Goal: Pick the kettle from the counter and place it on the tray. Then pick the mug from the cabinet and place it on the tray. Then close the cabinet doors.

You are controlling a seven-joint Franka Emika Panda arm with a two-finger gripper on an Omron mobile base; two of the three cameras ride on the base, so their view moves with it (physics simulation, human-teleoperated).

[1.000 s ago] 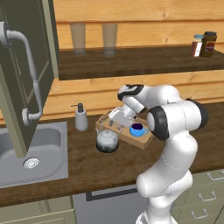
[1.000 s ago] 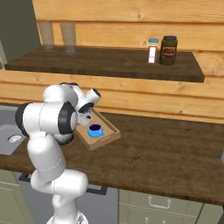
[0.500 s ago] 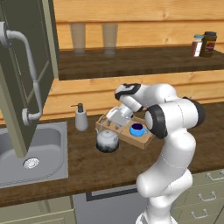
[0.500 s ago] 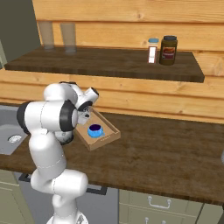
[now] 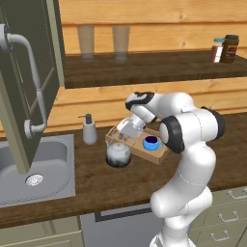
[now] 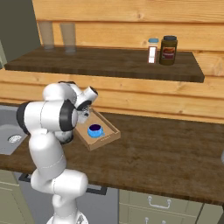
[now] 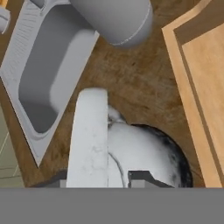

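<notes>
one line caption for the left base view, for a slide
Hand over the kettle beside the tray holding the mug.

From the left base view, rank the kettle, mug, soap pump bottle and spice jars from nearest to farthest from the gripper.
1. kettle, right under the gripper
2. mug, in the tray to its right
3. soap pump bottle, left by the sink
4. spice jars, far right on the upper shelf

A silvery-grey kettle with a mottled, cloudy sheen sits on a dark brown wood-grain counter. Beside it, a pale light-wood tray holds a bright blue mug (its inside dark navy). The sink is flat steel grey, as is the soap bottle. An open cabinet door is muted grey-green with a silver handle. The wall planks are warm honey-coloured wood.
</notes>
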